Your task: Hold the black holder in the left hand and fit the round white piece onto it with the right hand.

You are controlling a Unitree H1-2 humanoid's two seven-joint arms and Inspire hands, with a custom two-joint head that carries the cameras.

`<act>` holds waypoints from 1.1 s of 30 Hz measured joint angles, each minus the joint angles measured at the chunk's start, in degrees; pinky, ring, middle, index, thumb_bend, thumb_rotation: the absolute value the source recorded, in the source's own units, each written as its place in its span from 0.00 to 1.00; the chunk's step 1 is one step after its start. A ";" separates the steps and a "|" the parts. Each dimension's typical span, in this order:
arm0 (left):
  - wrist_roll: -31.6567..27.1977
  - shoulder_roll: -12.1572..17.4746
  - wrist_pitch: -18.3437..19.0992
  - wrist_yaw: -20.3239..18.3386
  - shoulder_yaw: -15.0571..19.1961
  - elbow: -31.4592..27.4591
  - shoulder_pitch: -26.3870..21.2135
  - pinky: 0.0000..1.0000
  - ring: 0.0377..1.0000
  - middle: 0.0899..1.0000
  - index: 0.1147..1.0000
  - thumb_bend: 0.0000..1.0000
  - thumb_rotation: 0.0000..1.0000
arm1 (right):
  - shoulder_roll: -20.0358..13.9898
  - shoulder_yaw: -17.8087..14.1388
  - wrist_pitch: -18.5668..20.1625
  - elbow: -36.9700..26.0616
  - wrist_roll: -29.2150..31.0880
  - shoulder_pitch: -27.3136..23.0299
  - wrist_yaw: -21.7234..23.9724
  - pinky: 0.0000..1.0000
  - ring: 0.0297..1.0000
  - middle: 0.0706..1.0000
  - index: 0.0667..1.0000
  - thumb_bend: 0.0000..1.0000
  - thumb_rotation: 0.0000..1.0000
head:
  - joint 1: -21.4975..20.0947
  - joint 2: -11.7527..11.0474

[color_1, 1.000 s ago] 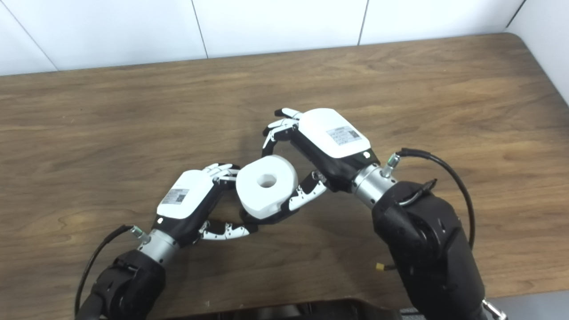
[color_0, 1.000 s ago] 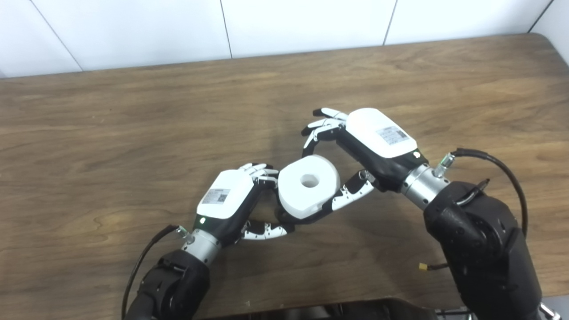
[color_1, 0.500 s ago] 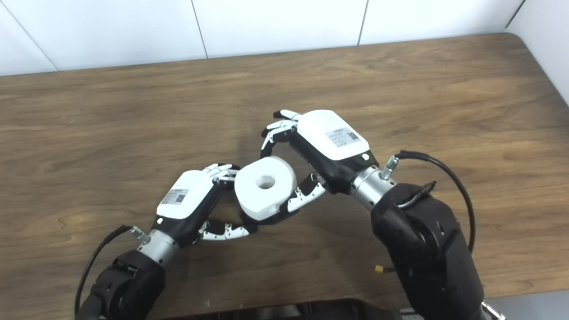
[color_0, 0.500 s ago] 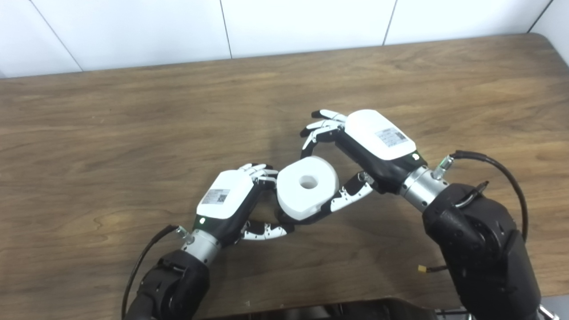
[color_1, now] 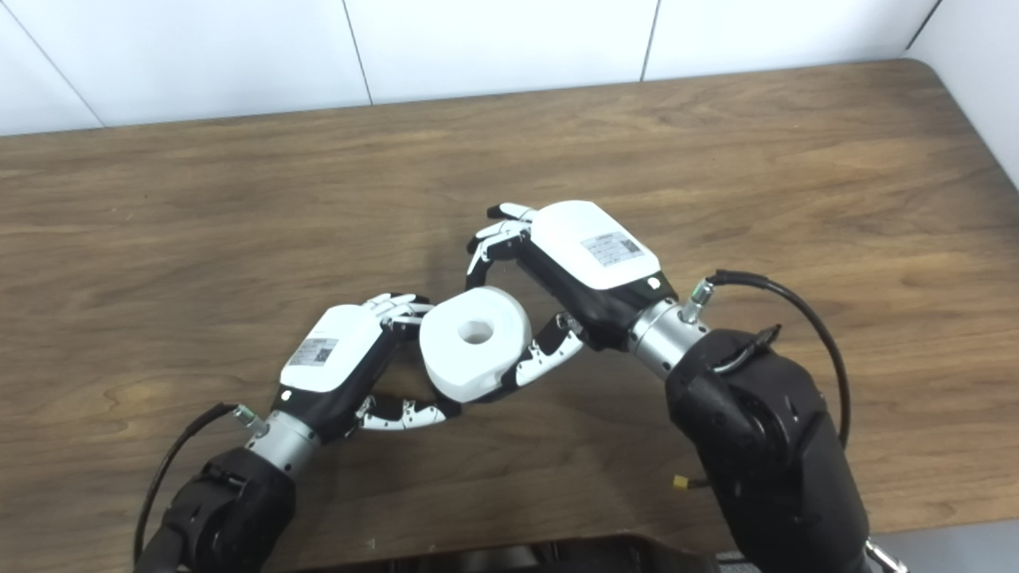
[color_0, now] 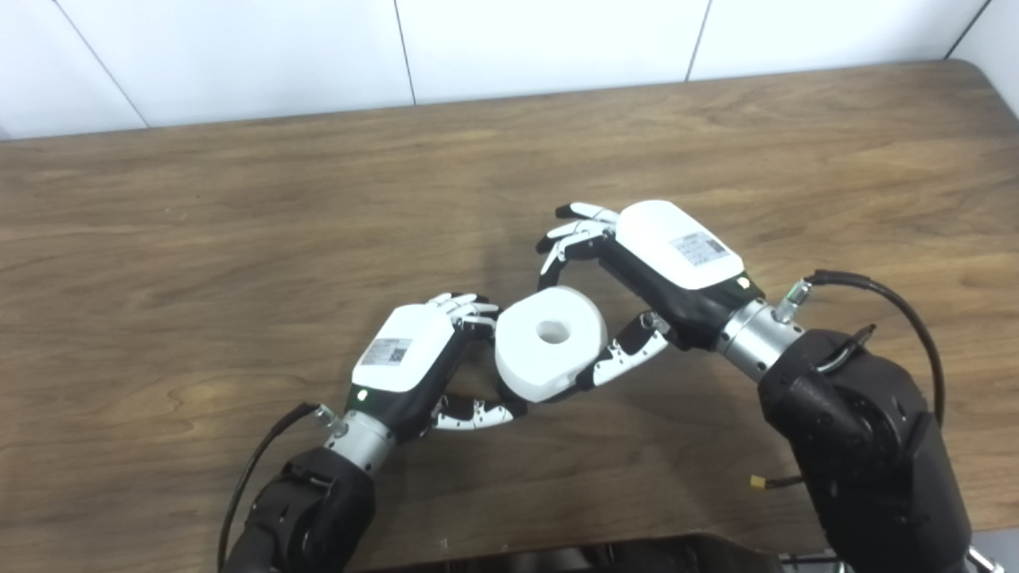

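Observation:
The round white piece (color_0: 549,342), a thick disc with a centre hole, sits tilted between my two hands near the table's middle front. My right hand (color_0: 649,267) is shut on it, fingers (color_0: 567,239) over its far rim and thumb (color_0: 625,358) against its near right edge. My left hand (color_0: 414,354) is curled at the disc's left side, with its thumb (color_0: 474,414) reaching under the disc. The black holder is almost wholly hidden beneath the white piece and inside my left hand's grasp.
The brown wooden table (color_0: 239,215) stretches left, right and back from the hands. White wall panels (color_0: 541,40) rise behind its far edge. A black cable (color_0: 899,298) loops off my right wrist.
My right hand has lowered the white piece a little toward my left hand, and the disc sits lower and flatter. The left hand has stayed where it was.

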 measured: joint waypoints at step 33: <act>-0.16 -0.02 -0.16 -0.86 0.38 -0.20 0.03 0.90 0.87 0.78 0.42 0.52 0.06 | 0.20 -0.40 -1.23 0.91 -0.42 0.70 -0.80 0.79 0.91 0.77 0.45 0.52 0.14 | 0.00 0.09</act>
